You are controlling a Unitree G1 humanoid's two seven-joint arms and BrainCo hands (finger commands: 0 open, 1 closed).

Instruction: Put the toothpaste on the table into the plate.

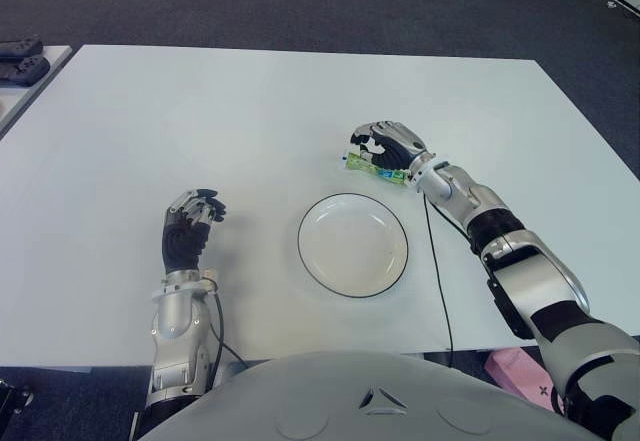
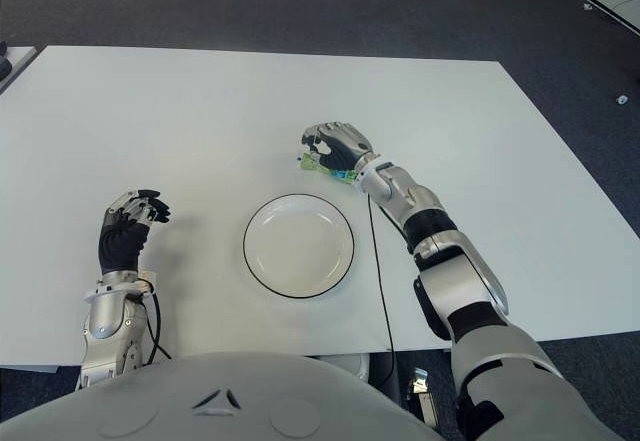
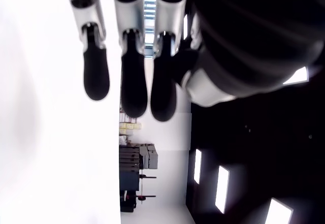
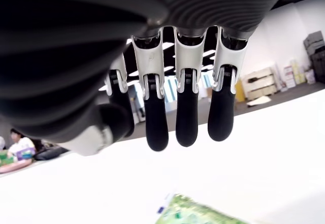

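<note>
Green-and-white toothpaste tube (image 1: 377, 168) lies flat on the surface (image 1: 250, 111), just beyond the far right rim of the plate (image 1: 352, 244), not in it. Our right hand (image 1: 388, 146) sits directly over the tube, palm down, covering its far edge in the eye views. In the right wrist view our fingers (image 4: 187, 117) hang curled downward with a clear gap of white surface between the fingertips and the tube (image 4: 195, 211) below, so no grip: fingers apart from the tube, relaxed, holding nothing. Thumb is off to one side, also not touching it as far as we can see.

Plate is white with a thin dark rim, empty-looking centre, sitting near the front middle of the surface.

Our left hand (image 1: 190, 229) shows left of the plate, well apart from it, wrist upright, fingers (image 3: 134, 82) loosely curled with nothing in them.

A thin black cable (image 1: 440, 281) runs along the surface from our right wrist toward the near edge, just right of the plate.
</note>
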